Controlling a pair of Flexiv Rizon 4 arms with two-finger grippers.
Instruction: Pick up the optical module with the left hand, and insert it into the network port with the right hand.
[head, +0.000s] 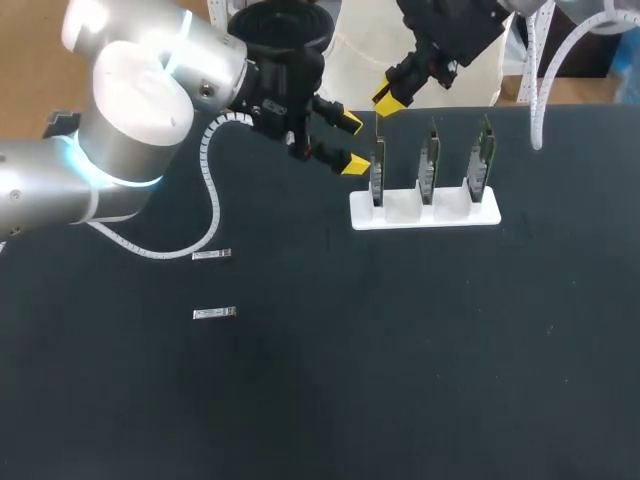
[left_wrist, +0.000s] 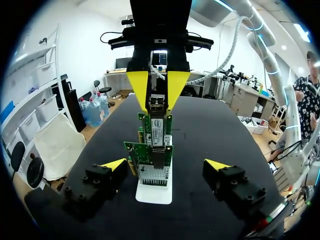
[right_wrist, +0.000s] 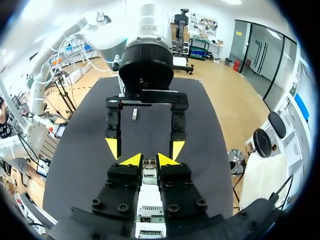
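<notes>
Black table (head: 400, 360), white stand (head: 420, 216) toward far side w/ three green cards (head: 428, 165) upright in a row. R gripper (head: 392, 97) comes in from the far right corner and hangs over the left-end card. In R wrist view its yellow tips are pressed in on a small metal module (right_wrist: 149, 166) from both sides, so it is pinching the module. L wrist view shows the same: module is nipped between the R arm's two yellow tips, pointing down, right at the top of the card row. Can't tell if it touches a card or which card it lines up w/. L gripper (head: 347, 142) is just beside the left end of the stand, facing along the row. Its fingers are spread wide w/ nothing between them, and the tips are apart from the nearest card. In L wrist view the nearest card carries a grey metal port (left_wrist: 160, 158) on its face w/ a finned block under it. Two loose modules (head: 211, 255) lie flat on the table, well apart from the stand on the L arm's side, one nearer the robot than the other, roughly parallel. White coiled cable from L arm drapes onto the table near them.
</notes>
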